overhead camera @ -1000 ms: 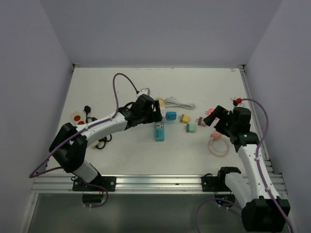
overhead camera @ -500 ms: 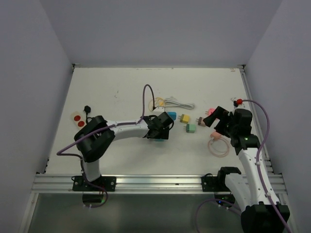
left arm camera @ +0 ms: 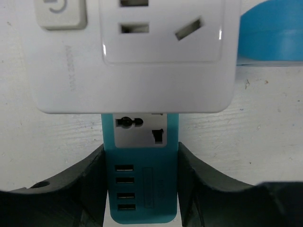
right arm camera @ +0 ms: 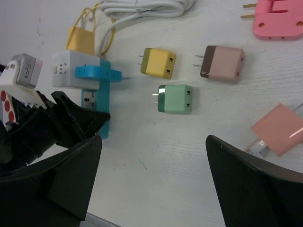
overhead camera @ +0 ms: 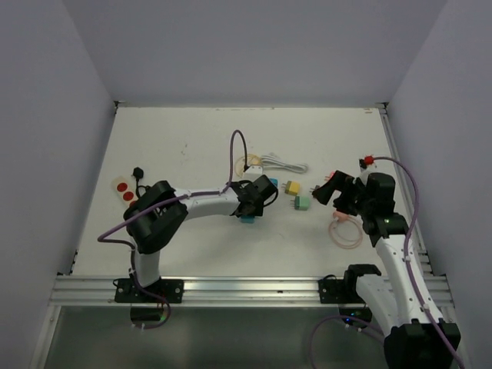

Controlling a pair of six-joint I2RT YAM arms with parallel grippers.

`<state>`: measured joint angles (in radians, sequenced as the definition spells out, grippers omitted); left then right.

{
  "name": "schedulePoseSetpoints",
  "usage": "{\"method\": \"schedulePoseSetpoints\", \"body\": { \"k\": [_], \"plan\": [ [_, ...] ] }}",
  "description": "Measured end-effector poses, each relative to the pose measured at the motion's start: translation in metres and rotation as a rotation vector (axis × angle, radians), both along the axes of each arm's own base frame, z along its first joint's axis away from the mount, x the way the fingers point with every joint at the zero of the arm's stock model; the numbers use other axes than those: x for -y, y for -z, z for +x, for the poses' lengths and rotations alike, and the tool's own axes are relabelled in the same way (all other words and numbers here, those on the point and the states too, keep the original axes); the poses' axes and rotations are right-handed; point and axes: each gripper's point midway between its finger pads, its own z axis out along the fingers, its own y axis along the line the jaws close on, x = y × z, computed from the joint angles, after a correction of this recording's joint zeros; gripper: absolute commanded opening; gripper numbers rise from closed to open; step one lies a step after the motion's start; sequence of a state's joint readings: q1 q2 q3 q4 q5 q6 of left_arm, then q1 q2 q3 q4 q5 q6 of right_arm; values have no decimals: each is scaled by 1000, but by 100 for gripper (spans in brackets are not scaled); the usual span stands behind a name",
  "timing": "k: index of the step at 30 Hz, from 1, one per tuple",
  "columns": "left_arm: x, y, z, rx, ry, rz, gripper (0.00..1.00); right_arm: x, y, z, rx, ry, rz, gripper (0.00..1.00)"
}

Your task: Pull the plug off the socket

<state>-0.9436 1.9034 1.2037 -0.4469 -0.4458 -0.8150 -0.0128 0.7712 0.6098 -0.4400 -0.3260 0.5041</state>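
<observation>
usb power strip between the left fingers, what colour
Teal usb power strip; best in left wrist view.

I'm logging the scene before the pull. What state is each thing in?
Teal strip: flat on the table, gripped.
Left tool: closed on the strip's sides.
Right tool: open, empty.
White adapter: at the strip's far end, visible sockets empty.
Green plug: loose, unplugged.

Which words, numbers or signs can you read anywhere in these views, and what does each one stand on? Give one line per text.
"MAX": embossed sideways on the white socket block in the left wrist view. The characters after it are too faint to read.
Power sign (circle with a stroke): on the grey button of that block.
Teal power strip: no readable print.
Top and right wrist views: nothing is legible.
</observation>
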Motion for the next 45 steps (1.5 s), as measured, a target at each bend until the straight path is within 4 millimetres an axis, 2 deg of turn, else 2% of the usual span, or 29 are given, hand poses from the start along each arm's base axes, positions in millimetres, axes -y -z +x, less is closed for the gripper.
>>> {"method": "schedulePoseSetpoints", "body": {
  "k": [1,7,12,18,27,31,34,37,38,40,43,44,45],
  "plan": [
    [-1,-1,0,4,4,-2,24,-5,-1,-1,9,-30,0,94],
    [-21,-1,-18,-4,91,17,0,-53,0,-10,53,-278,-24,91],
    [-40,-5,-40,-32,186,34,0,-92,14,-20,42,-461,-58,89],
    [-43,-13,-59,-75,304,12,0,-135,30,-32,69,-648,-135,89],
    [-43,-29,-80,-107,397,-55,0,-168,38,-19,149,-740,-241,85],
    [-42,-28,-83,-119,413,-63,0,-183,42,-15,168,-769,-248,78],
    [-44,-26,-85,-137,417,-75,0,-191,48,-13,169,-787,-256,69],
    [-46,-25,-85,-151,412,-97,0,-196,53,-11,173,-793,-268,54],
    [-48,-25,-86,-157,409,-106,0,-197,55,-10,173,-794,-274,44],
    [-51,-26,-85,-165,400,-131,0,-197,57,-9,171,-794,-278,37],
    [-55,-26,-80,-174,379,-172,0,-199,55,-9,187,-802,-278,18],
    [-56,-26,-78,-177,375,-184,0,-200,55,-9,191,-808,-280,5],
    [-56,-26,-77,-177,374,-192,0,-200,55,-10,196,-815,-285,0]
  ]
}}
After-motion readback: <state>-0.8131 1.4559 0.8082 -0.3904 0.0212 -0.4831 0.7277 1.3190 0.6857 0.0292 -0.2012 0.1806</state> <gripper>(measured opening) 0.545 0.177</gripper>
